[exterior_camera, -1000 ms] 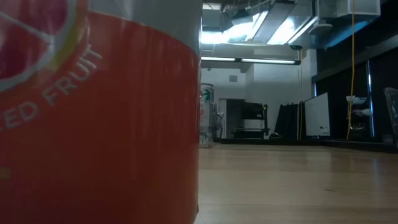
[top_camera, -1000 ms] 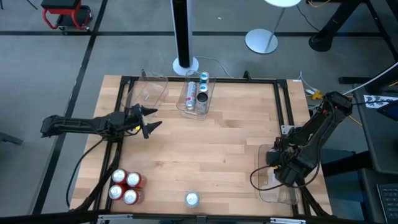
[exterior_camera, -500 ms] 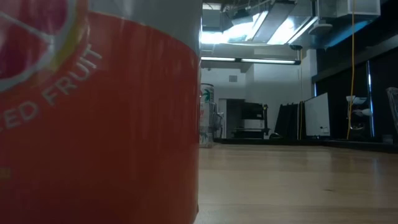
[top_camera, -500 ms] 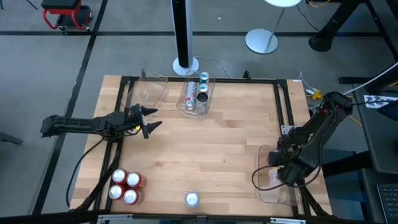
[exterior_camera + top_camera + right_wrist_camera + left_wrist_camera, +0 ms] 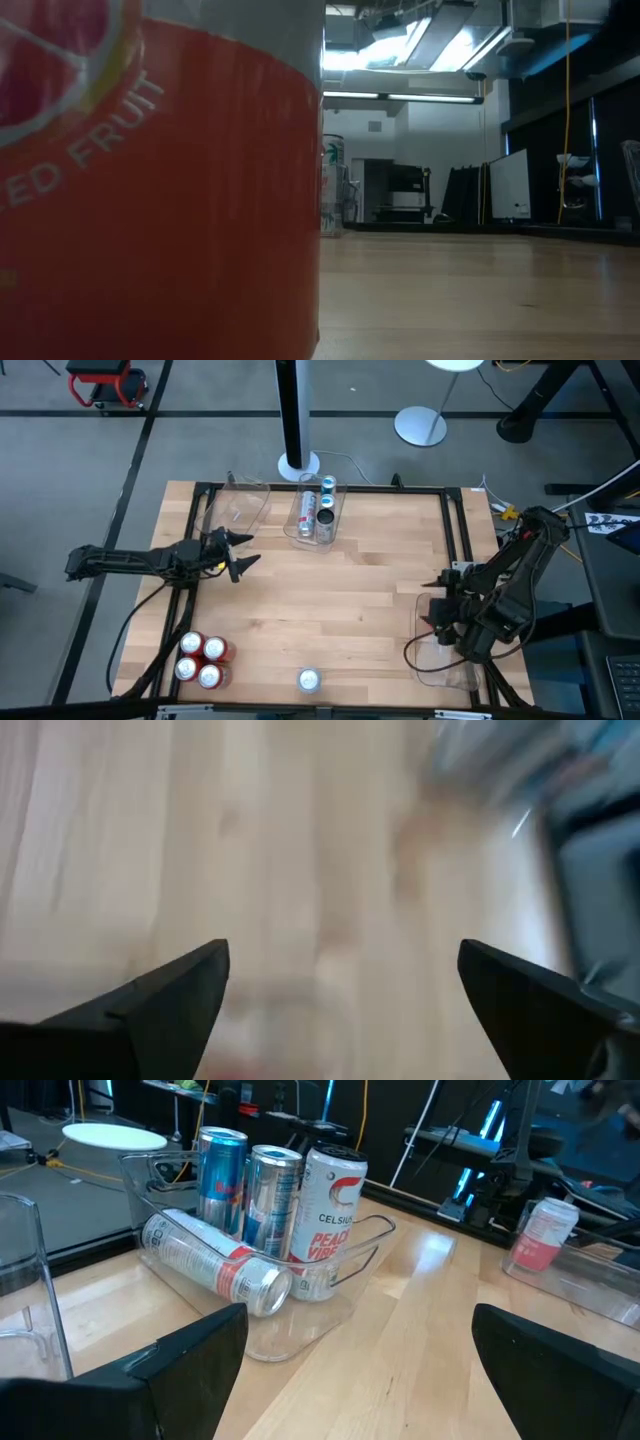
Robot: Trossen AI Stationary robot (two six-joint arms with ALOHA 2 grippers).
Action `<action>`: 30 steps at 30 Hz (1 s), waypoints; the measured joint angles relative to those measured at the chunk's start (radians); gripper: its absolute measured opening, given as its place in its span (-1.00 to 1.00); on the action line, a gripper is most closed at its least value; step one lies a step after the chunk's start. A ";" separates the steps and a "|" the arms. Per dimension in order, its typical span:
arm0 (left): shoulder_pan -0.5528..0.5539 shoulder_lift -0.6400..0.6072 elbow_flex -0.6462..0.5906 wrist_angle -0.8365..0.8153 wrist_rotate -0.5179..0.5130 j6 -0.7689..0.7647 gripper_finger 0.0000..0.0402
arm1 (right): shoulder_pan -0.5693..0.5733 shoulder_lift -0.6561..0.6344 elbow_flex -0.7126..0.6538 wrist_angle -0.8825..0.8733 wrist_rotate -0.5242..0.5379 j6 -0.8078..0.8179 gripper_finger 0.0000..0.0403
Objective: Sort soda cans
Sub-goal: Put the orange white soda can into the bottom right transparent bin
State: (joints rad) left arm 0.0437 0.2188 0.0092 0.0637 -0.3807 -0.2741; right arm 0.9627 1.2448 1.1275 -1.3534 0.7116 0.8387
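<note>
The right gripper (image 5: 432, 618), jaws spread and empty, has swung from its clear bin (image 5: 447, 671) toward the table (image 5: 340, 600), probably to fetch the lone can (image 5: 309, 680) beside the red cans (image 5: 200, 659); the left gripper (image 5: 238, 553), jaws spread, waits.

Three clear bins (image 5: 240, 507) rest on the wooden table (image 5: 330, 595).

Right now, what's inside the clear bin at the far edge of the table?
The clear bin holds four cans: two blue-and-silver cans, a white Celsius can, and one can lying down. Anything behind them is hidden.
</note>
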 joint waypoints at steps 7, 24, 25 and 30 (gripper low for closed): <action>0.000 0.000 0.000 0.000 0.000 0.001 0.87 | -0.077 0.031 0.000 0.325 0.268 -0.464 0.94; 0.000 0.000 0.000 0.000 0.000 0.001 0.87 | -0.377 0.299 -0.001 1.148 -0.252 -1.280 0.98; 0.000 0.000 0.000 0.000 0.000 0.000 0.87 | -0.386 0.316 -0.001 1.189 -0.287 -1.292 0.98; 0.000 0.000 0.000 0.000 0.000 0.000 0.87 | -0.423 0.372 -0.001 1.321 -0.402 -1.336 0.98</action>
State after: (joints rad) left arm 0.0441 0.2186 0.0091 0.0637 -0.3805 -0.2737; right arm 0.5400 1.6168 1.1263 -0.0327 0.3098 -0.4976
